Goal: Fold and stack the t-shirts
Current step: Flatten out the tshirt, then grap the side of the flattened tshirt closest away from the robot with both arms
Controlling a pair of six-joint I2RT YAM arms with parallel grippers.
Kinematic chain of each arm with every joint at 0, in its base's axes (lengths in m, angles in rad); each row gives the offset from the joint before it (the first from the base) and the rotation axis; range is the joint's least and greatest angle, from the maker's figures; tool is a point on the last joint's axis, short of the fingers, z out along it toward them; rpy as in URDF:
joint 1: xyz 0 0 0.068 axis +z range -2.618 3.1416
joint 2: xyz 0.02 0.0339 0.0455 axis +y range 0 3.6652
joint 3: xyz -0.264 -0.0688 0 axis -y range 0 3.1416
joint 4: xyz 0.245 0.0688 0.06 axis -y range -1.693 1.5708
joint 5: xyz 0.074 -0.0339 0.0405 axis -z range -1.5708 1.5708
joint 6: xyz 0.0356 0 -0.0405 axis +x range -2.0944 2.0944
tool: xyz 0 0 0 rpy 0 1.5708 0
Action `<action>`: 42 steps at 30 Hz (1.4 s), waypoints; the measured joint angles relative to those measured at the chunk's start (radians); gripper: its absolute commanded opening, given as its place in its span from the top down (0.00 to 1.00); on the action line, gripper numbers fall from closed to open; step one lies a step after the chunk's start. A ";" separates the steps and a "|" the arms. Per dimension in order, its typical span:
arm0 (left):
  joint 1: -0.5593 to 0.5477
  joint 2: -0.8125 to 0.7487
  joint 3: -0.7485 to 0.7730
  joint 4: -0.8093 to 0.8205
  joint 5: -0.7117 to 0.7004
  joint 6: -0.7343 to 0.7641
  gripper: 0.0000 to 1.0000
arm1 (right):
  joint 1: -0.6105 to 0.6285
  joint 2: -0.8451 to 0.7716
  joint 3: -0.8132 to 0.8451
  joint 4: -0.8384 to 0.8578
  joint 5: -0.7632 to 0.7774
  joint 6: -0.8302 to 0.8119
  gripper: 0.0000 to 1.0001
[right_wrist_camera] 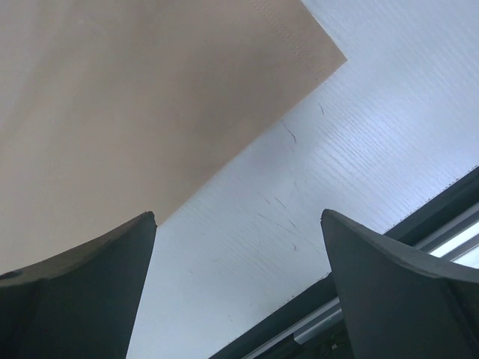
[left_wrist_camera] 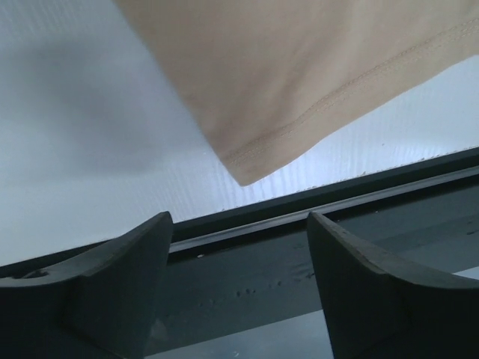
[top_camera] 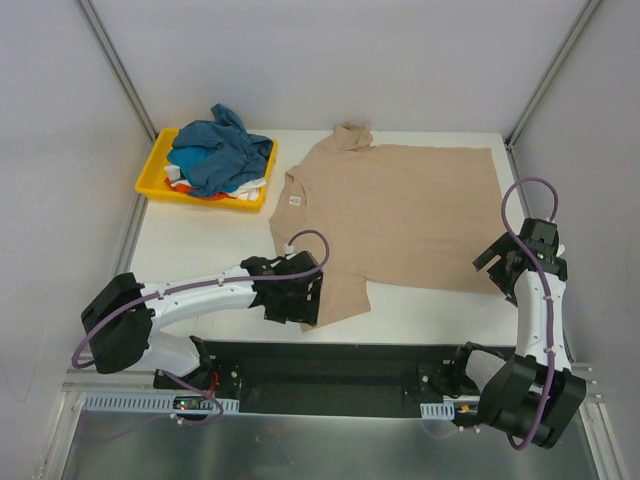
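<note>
A yellow tray [top_camera: 150, 181] at the far left holds a teal-blue t-shirt [top_camera: 215, 152] heaped over perhaps 2 others. The left claw [left_wrist_camera: 238, 224] hangs released beside the near sleeve of the beige t-shirt [top_camera: 400, 210], which lies flat on the table [top_camera: 200, 250]. The right claw [right_wrist_camera: 238, 217] hangs released at its hem corner.

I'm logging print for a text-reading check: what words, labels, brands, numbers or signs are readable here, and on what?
Small white neck label inside the collar of the beige t-shirt: too small to read.
The teal-blue t-shirt heaped in the yellow tray: no print shows.
Both wrist views: no text.
Nothing in these pictures can be read.
</note>
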 measured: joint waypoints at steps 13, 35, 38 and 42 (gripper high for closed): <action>-0.008 0.194 0.001 0.180 0.023 -0.037 0.64 | -0.035 0.050 -0.021 0.037 -0.011 0.000 0.03; -0.008 0.232 0.051 0.049 -0.049 -0.089 1.00 | -0.099 0.069 -0.037 0.048 -0.080 0.000 0.03; -0.008 0.171 0.013 0.018 -0.060 -0.082 1.00 | -0.150 0.058 -0.050 0.043 -0.083 0.009 0.01; -0.008 0.099 -0.003 -0.016 -0.060 -0.068 1.00 | -0.216 0.058 -0.068 0.044 -0.056 0.028 0.07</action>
